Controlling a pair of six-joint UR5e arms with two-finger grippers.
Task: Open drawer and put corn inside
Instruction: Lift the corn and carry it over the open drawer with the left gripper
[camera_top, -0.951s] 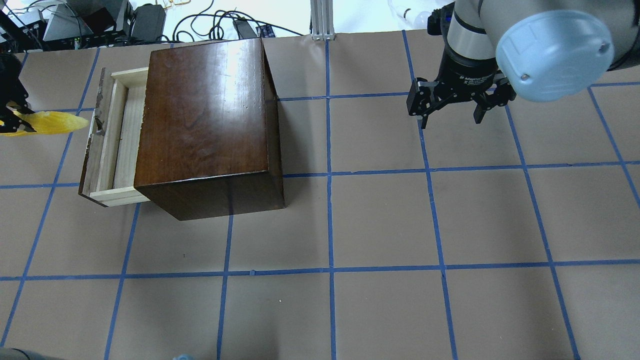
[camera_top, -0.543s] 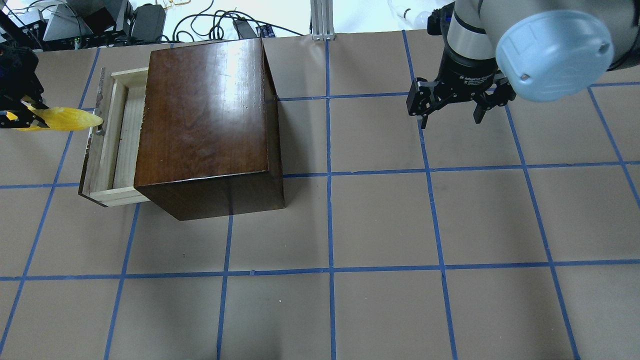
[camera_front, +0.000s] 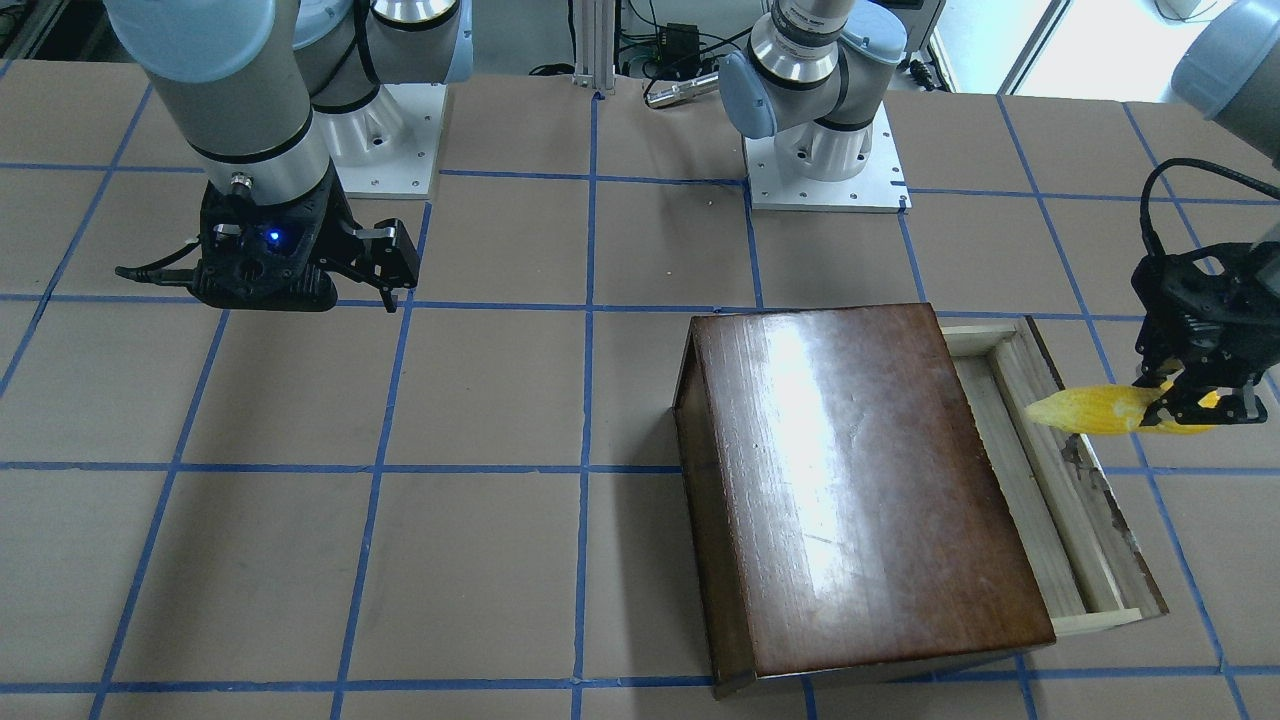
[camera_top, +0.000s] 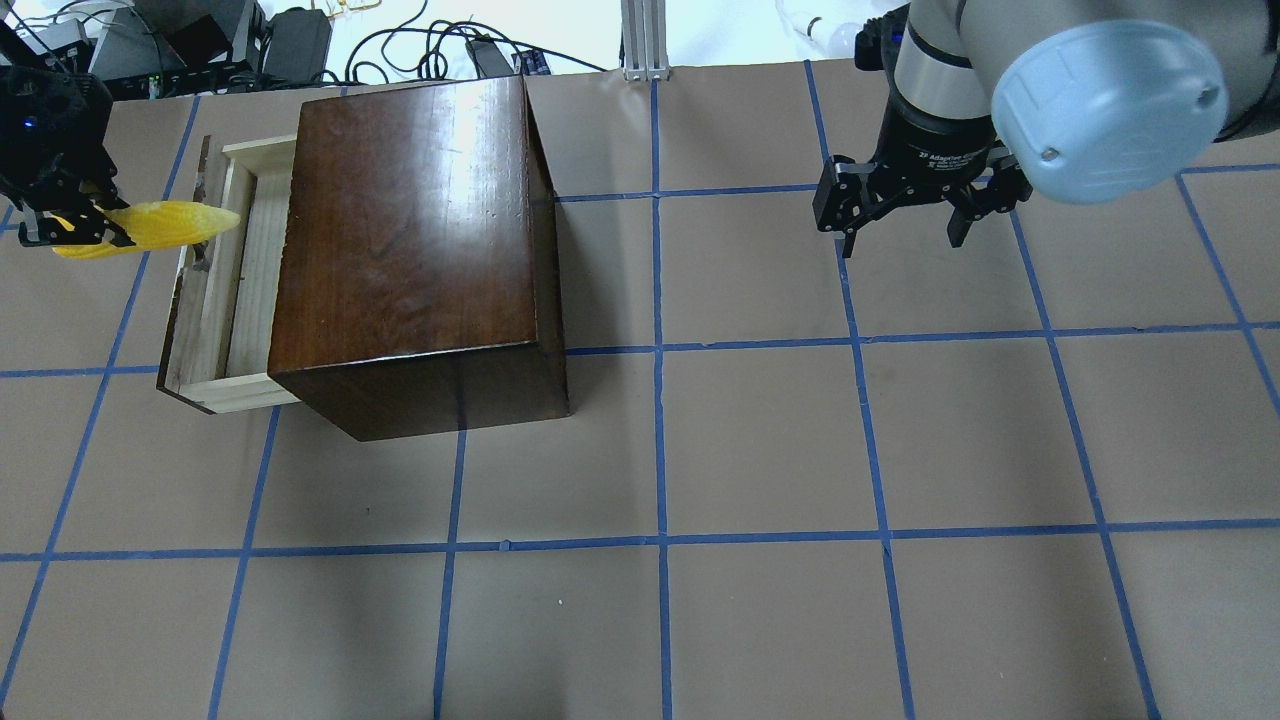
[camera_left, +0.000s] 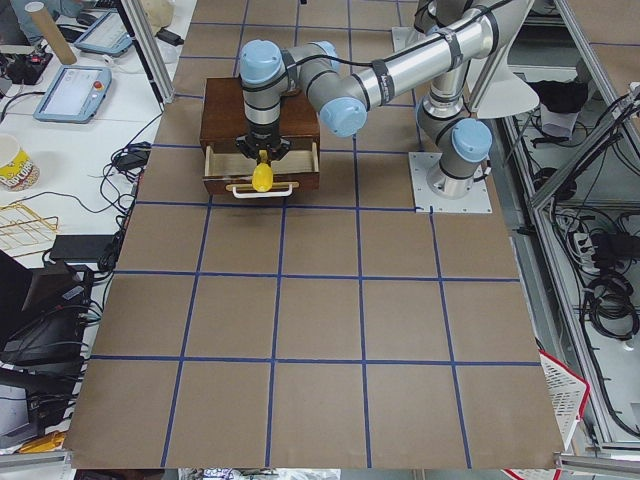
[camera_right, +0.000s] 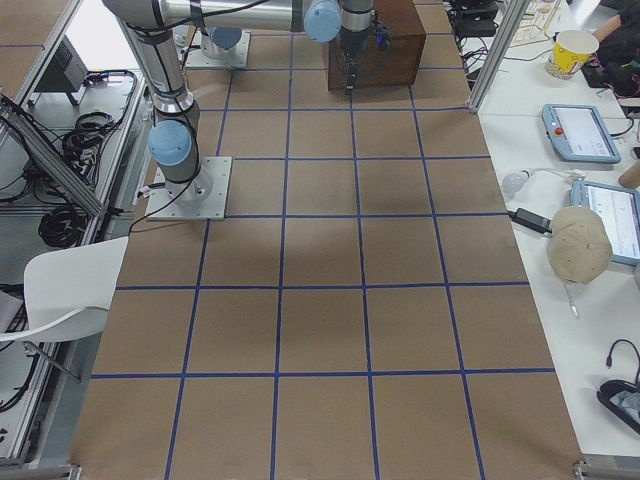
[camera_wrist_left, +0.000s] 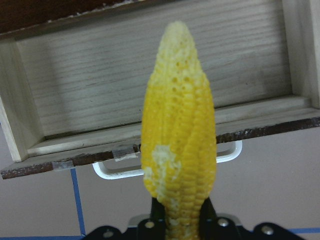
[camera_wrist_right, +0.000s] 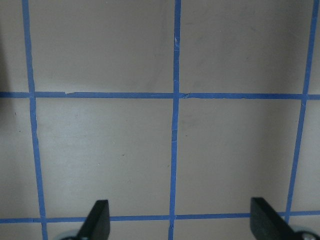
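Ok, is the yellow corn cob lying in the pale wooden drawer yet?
No, the yellow corn cob is held in the left gripper, with only its tip over the pale wooden drawer front edge.

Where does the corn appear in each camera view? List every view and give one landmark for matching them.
Front-facing: corn at right edge, tip over the drawer.
Overhead: corn at upper left edge.
Exterior left: corn top centre, before the drawer.
Exterior right: not visible.
Left wrist: corn centre, tip upward in frame.
Right wrist: not in it.
Shared landmark: the drawer, in the four views showing corn.
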